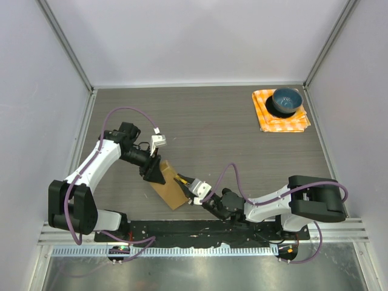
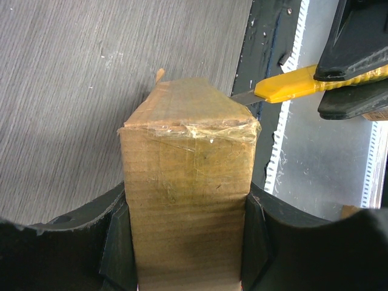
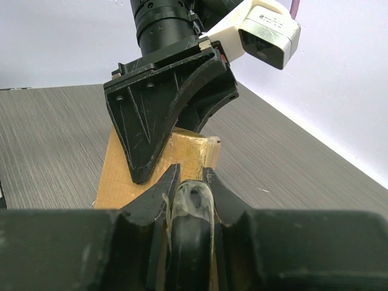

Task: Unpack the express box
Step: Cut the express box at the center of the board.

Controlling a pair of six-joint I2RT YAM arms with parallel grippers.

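The express box (image 1: 170, 189), a plain brown carton with clear tape across its seam, stands tilted near the table's front edge. My left gripper (image 1: 154, 172) is shut on it, a black finger pressed to each side of the box (image 2: 188, 176). My right gripper (image 1: 201, 195) is shut on a yellow utility knife (image 2: 290, 86). The knife's short blade touches the box's taped upper corner from the right. In the right wrist view the right gripper (image 3: 193, 177) clamps the knife's dark rear end (image 3: 193, 212), with the box (image 3: 115, 176) and a left finger (image 3: 163, 103) just beyond.
A blue bowl (image 1: 286, 100) sits on an orange checked cloth (image 1: 271, 120) at the back right corner. Grey walls enclose the table on three sides. A black strip and a metal rail (image 1: 200, 229) run along the near edge.
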